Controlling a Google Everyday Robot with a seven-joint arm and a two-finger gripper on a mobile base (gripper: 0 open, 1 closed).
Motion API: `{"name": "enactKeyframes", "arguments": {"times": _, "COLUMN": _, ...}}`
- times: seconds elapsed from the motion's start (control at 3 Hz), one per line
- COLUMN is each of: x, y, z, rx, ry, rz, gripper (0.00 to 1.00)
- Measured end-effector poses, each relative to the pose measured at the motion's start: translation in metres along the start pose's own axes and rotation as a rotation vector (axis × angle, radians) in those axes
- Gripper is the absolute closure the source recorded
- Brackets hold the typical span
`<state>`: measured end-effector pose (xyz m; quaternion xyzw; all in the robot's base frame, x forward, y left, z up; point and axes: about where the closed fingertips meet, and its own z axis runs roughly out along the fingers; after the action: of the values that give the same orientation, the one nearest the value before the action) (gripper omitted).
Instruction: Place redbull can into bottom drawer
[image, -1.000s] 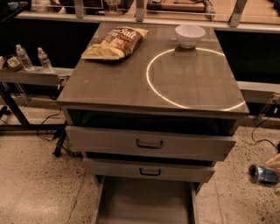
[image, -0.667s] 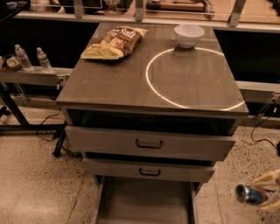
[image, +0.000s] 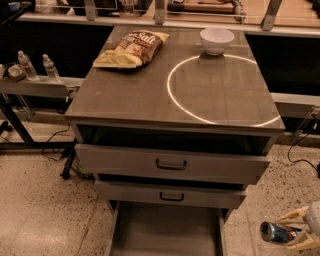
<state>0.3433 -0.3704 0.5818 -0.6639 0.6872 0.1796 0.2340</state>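
Note:
The redbull can (image: 276, 233) is a blue-and-silver can lying sideways at the lower right, its end facing left. My gripper (image: 291, 231) comes in from the right edge, its pale fingers (image: 295, 216) above and below the can and shut on it. It hangs over the speckled floor, just right of the bottom drawer (image: 165, 231), which is pulled out with a flat grey floor showing. The can is outside the drawer's right rail (image: 220, 234).
Two upper drawers with dark handles (image: 171, 164) stick out above the bottom one. On the cabinet top lie a chip bag (image: 132, 48) and a white bowl (image: 216, 40). Two water bottles (image: 36, 66) stand on a shelf at left. Cables trail on the floor.
My gripper with the can has moved down and left, from beside the middle drawer to level with the bottom drawer, closer to its right rail.

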Motion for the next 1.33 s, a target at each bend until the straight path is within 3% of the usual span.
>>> {"name": "enactKeyframes", "arguments": {"times": 0.33, "x": 0.003, "y": 0.003, "z": 0.065, "rx": 0.045, "ry": -0.109, "rz": 0.014, "gripper": 1.00}}
{"name": "enactKeyframes", "arguments": {"times": 0.67, "x": -0.004, "y": -0.010, "z": 0.152, "rx": 0.117, "ry": -0.230, "rz": -0.001, "gripper": 1.00}}
{"name": "enactKeyframes", "arguments": {"times": 1.33, "x": -0.014, "y": -0.031, "z": 0.263, "rx": 0.156, "ry": -0.331, "rz": -0.009, "gripper": 1.00}}
